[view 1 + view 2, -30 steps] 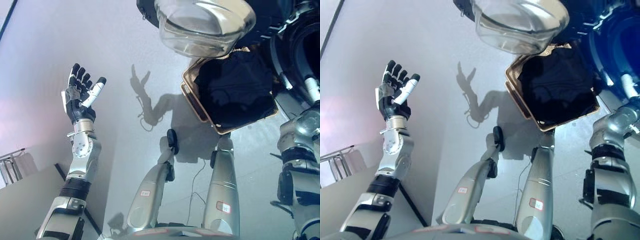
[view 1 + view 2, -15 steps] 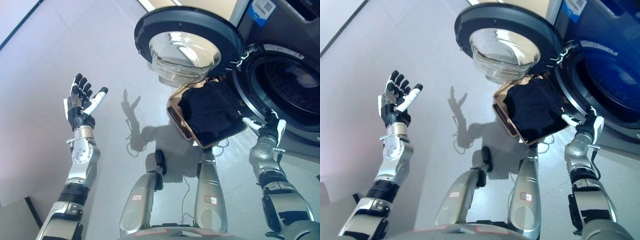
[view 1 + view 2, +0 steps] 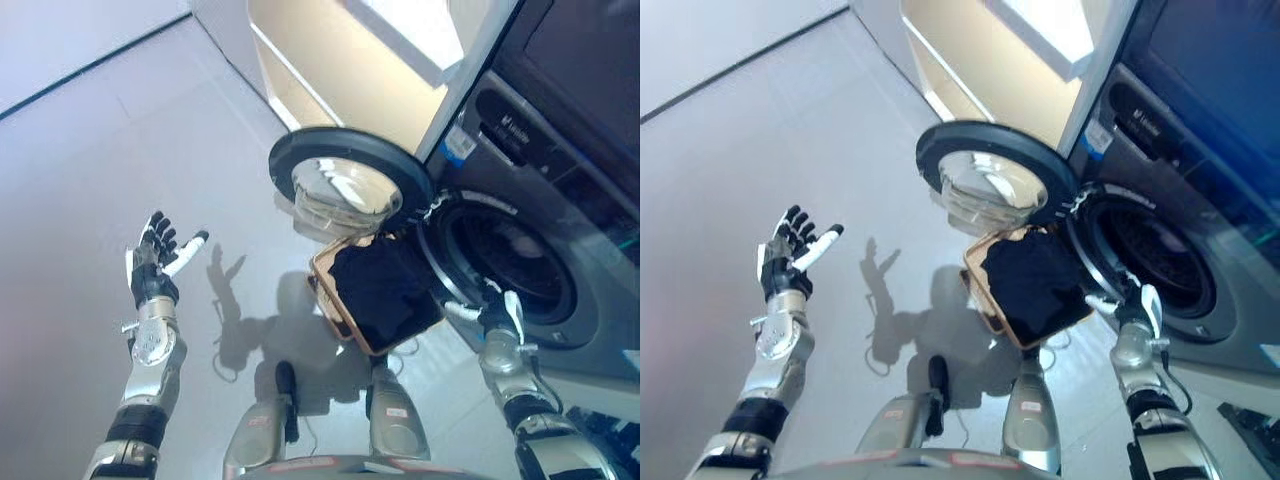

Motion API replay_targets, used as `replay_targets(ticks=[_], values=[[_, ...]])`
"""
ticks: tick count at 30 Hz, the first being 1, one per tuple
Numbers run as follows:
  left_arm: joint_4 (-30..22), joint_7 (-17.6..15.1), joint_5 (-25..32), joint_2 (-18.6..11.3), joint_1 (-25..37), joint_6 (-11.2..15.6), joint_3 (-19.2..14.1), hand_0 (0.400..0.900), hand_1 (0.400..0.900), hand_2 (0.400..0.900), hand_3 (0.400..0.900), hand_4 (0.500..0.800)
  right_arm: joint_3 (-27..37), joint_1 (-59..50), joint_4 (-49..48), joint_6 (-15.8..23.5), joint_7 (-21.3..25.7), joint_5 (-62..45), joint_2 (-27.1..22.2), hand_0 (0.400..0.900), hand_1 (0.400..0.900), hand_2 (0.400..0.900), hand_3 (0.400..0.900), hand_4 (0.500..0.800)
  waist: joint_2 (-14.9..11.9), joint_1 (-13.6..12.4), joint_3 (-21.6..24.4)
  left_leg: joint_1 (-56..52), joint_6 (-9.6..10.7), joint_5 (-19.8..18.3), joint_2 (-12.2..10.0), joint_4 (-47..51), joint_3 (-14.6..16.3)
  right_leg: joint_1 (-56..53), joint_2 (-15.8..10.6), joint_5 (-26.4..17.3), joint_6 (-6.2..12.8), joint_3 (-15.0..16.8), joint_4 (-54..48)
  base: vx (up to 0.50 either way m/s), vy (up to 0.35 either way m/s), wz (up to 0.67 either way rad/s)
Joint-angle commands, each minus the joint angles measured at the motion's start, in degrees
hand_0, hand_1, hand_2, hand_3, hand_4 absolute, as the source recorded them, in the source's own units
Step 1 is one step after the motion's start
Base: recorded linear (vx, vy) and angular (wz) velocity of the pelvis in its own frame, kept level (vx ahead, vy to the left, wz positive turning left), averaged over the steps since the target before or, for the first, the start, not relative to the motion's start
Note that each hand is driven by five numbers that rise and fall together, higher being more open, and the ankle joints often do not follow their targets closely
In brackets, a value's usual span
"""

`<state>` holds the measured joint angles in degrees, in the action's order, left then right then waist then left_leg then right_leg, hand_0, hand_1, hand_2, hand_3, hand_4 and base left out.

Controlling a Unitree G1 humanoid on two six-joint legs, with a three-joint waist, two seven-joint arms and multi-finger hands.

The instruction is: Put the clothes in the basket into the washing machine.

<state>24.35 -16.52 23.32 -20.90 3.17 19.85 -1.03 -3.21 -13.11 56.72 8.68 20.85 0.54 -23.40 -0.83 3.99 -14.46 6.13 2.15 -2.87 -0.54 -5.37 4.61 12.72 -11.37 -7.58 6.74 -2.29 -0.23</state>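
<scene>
Open door [image 3: 345, 185] stood left of the drum mouth [image 3: 505, 262]; basket [image 3: 372, 300] of dark clothes [image 3: 1028, 283] lay just before it.

Black clothes [image 3: 378, 292] fill the tan basket [image 3: 330, 302] beside the dark grey washing machine [image 3: 560, 230], whose black-rimmed clear glass door [image 3: 345, 188] stands over pale grey floor [image 3: 120, 150]. My hands are black and white.

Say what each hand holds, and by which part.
Nothing is held. The left hand is raised open and empty; the right hand is open by the basket.
</scene>
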Motion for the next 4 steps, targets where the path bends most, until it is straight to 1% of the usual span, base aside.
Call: replay_targets(ticks=[1, 4], values=[[-2.1, 0.2, -3.2, -1.8, 1.2, 3.8, -4.8, 0.9, 0.9, 0.9, 0.9, 0.8, 0.3, -0.6, -0.1, 4.2, 1.3, -2.6, -1.1, 0.9, 0.9, 0.9, 0.9, 0.8, -0.4, -0.9, 5.5, -1.4, 3.2, -3.0, -4.5, -1.1, -3.4, 1.1, -1.7, -2.1, 3.18, -0.5, 2.3, 0.08, -0.064, 0.1], [-2.0, 0.6, -3.7, -1.8, 0.2, 3.4, -5.3, 0.9, 0.9, 0.9, 0.9, 0.8, 0.4, -0.2, 0.2, 4.6, 1.3, -3.1, -0.8, 0.9, 0.9, 0.9, 0.9, 0.8, -0.6, -0.7, 6.7, -2.6, 3.7, -2.2, -5.7, 0.5, -3.3, 0.2, -0.7, -1.7, 3.01, -0.9, 1.7, 0.06, -0.052, 0.09]])
